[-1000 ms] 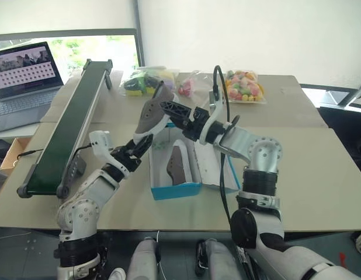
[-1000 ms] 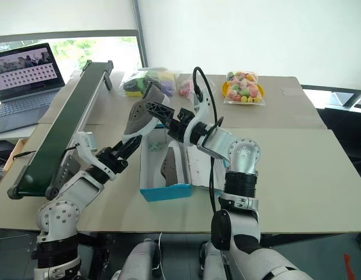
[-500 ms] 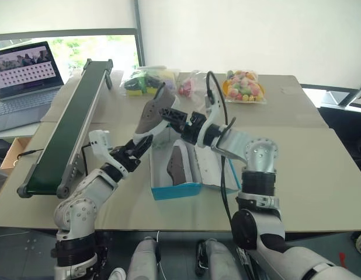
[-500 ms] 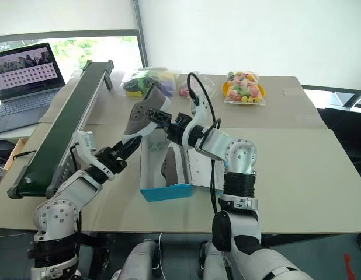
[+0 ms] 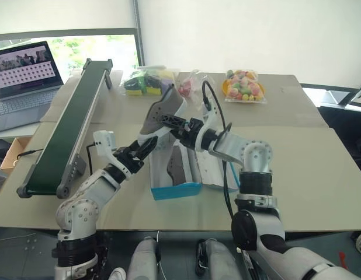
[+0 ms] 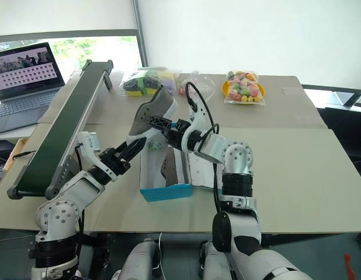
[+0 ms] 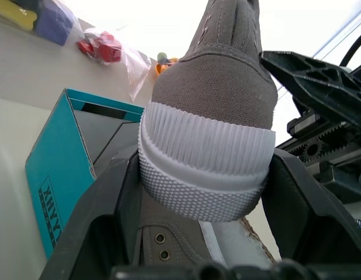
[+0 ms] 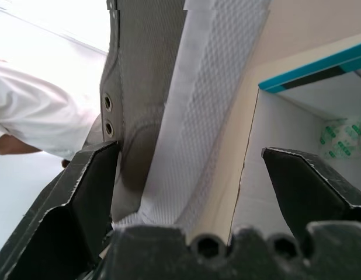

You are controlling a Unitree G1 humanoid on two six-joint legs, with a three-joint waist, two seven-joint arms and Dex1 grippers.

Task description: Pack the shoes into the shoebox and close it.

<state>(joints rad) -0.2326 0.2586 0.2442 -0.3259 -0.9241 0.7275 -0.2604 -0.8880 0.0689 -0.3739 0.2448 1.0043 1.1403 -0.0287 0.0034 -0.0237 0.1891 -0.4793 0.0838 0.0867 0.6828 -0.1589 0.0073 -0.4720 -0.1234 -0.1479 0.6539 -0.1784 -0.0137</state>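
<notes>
One grey-brown shoe (image 5: 162, 114) with a pale sole is held in the air above the left rear of the open blue shoebox (image 5: 176, 191). Its toe points down and its heel up. My left gripper (image 5: 146, 146) is shut on the toe cap (image 7: 209, 146). My right gripper (image 5: 172, 123) straddles the shoe's middle (image 8: 169, 116) with its jaws open. One finger (image 8: 87, 192) lies against the upper, and the other (image 8: 309, 186) stands off the sole. The second shoe (image 5: 179, 163) lies inside the box.
A dark conveyor belt (image 5: 69, 122) slopes along the table's left, with a laptop (image 5: 25, 73) beyond it. Bags of small items (image 5: 142, 81) and a bag of sweets (image 5: 243, 86) sit at the back. A person's white sleeve (image 8: 28, 116) shows behind the shoe.
My right gripper has come down and forward so that its jaws now straddle the held shoe. The shoe's heel has tipped a little to the right. The left gripper has kept its grip in place.
</notes>
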